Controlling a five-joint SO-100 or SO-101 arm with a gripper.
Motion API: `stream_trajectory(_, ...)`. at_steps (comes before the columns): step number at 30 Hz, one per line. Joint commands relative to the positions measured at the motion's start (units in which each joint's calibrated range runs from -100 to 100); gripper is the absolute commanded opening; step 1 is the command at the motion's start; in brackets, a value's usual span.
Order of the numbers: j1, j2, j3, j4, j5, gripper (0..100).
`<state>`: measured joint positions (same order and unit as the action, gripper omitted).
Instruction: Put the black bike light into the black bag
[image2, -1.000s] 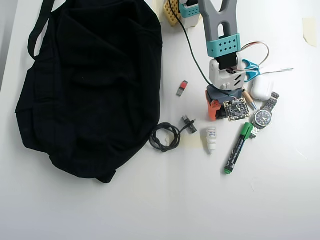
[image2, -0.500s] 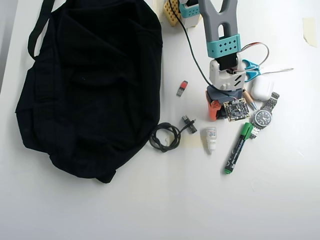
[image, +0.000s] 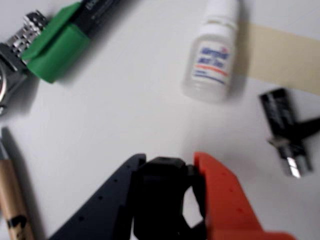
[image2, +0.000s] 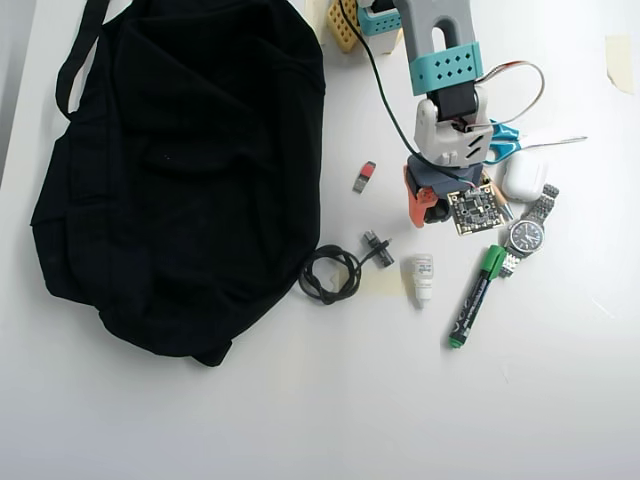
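Observation:
In the wrist view the black bike light is a small black lump clamped between a dark blue finger and an orange finger. My gripper is shut on it, just above the white table. In the overhead view the gripper is right of centre, and the arm partly hides the light from above. The black bag lies flat at the left, well apart from the gripper, its strap running off the top left.
Between gripper and bag lie a red-and-black stick, a coiled black cable and its plug. A white dropper bottle, green marker, watch, white case and scissors crowd the gripper's front and right.
The gripper has shifted toward the table's back and slightly left in the overhead view, staying shut. The other objects have not moved.

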<state>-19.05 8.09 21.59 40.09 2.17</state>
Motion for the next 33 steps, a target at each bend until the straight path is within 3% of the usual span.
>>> stream_trajectory(1, 0.5, -4.77, -4.43, 5.21, 0.55, 2)
stream_trajectory(21, 13.66, -23.36, -15.03, 36.39, 6.69, 2)
stream_trajectory(33, 28.54, -29.75, -15.03, 39.32, 11.15, 2)
